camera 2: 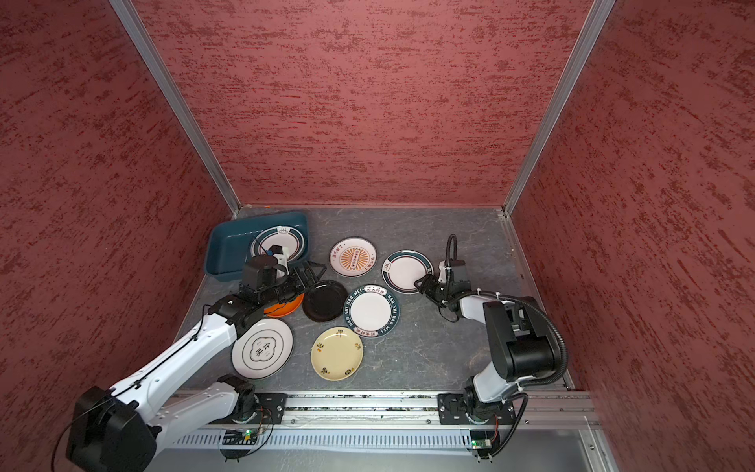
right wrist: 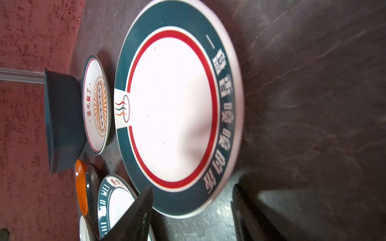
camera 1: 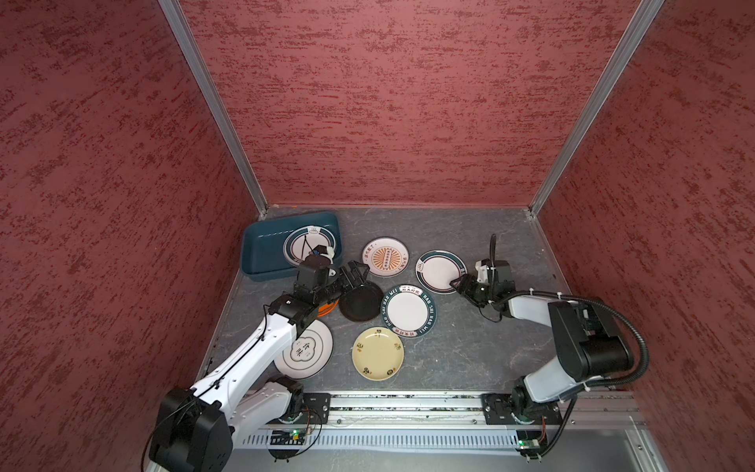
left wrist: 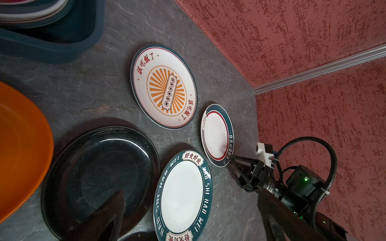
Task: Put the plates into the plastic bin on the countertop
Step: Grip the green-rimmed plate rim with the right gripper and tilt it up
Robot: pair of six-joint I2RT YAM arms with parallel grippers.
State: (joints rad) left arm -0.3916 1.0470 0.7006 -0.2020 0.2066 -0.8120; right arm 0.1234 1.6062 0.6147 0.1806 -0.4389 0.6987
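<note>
both top views are softly, evenly lit from above and rather dim; the red walls (camera 1: 388, 102) look matt, and their metal corner posts (camera 1: 212, 106) splay outward (wide lens). shadows on the countertop (camera 2: 429, 347) are faint. in the left wrist view the black plate (left wrist: 100, 177) carries pale reflected streaks and the near orange plate (left wrist: 18, 150) is soft. in the right wrist view the teal-rimmed plate (right wrist: 173, 108) glows overexposed at its centre, the countertop beside it smeared.

black plate (left wrist: 100, 177): glossy, smooth | orange plate (left wrist: 18, 146): glossy | plastic bin (camera 1: 257, 249): smooth plastic | countertop (camera 1: 470, 347): matt, stone-look | walls (camera 1: 367, 102): rough, plaster-like | corner profiles (camera 1: 212, 106): brushed metal
</note>
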